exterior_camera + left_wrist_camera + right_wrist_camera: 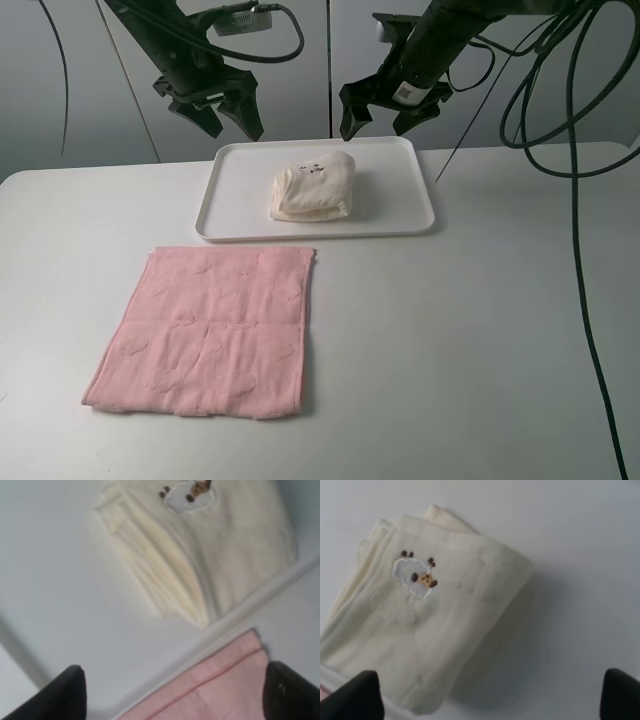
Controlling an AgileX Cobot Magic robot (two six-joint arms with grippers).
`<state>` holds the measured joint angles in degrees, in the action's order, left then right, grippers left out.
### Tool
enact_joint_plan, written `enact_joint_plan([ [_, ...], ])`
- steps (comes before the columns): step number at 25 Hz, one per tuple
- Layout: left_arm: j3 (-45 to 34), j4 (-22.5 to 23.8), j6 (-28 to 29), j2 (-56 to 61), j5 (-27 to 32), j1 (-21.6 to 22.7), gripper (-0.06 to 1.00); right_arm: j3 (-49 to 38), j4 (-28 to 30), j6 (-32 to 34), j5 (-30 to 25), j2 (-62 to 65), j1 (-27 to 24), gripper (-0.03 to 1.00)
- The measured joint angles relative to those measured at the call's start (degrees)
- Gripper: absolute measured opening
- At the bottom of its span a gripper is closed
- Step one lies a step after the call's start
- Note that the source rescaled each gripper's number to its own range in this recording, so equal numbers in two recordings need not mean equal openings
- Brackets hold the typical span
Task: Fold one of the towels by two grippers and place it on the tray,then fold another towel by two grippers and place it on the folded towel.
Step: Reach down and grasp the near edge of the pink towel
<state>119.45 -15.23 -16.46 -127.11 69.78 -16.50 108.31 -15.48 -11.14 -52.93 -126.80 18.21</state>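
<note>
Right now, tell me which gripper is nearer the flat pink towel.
Left. The left gripper hangs at the far left of the white rectangular tray, behind the pink towel; the right gripper hangs farther right.

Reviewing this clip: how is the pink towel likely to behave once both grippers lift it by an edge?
The pink towel lies flat and thin on the table, so it will probably hang limp, not hold shape. Its textured cloth looks unlikely to slip when pinched. The folded cream towel bulges, hinting folds may puff open.
</note>
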Motion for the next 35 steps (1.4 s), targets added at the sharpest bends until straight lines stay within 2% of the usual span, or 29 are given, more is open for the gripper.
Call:
enact_joint_plan([
  [5, -4.4, 5.3, -0.3, 6.1, -0.1, 0.4, 0.92, -2.2, 2.9, 0.0, -2.0, 4.8, 0.0, 0.94],
  [11, -18.9, 6.3, -2.0, 16.6, -0.1, 6.2, 0.92, -19.3, 2.7, -0.8, 4.1, 14.4, 0.0, 0.92],
  [15, -31.2, 6.7, -4.5, 25.7, -0.6, 9.5, 0.92, -30.5, 0.7, -3.9, 7.6, 22.4, 0.0, 0.92],
  [21, -51.0, 6.7, -12.1, 39.7, -5.6, 10.1, 0.92, -42.5, -4.0, -10.0, 8.8, 34.0, 0.0, 0.92],
  [24, -59.4, 6.7, -16.0, 46.3, -7.4, 10.1, 0.92, -46.9, -8.4, -14.3, 7.8, 38.7, 0.4, 0.92],
  [28, -68.4, 7.3, -23.1, 52.3, -7.8, 10.1, 0.92, -49.6, -10.9, -19.4, 5.3, 41.4, 5.8, 0.92],
  [33, -75.6, 8.1, -30.5, 56.0, -8.1, 10.1, 0.92, -49.8, -9.2, -22.3, 6.0, 41.5, 17.8, 0.92],
  [35, -76.9, 8.0, -33.3, 57.3, -8.2, 10.1, 0.92, -49.8, -8.9, -23.6, 6.7, 41.5, 20.9, 0.92],
])
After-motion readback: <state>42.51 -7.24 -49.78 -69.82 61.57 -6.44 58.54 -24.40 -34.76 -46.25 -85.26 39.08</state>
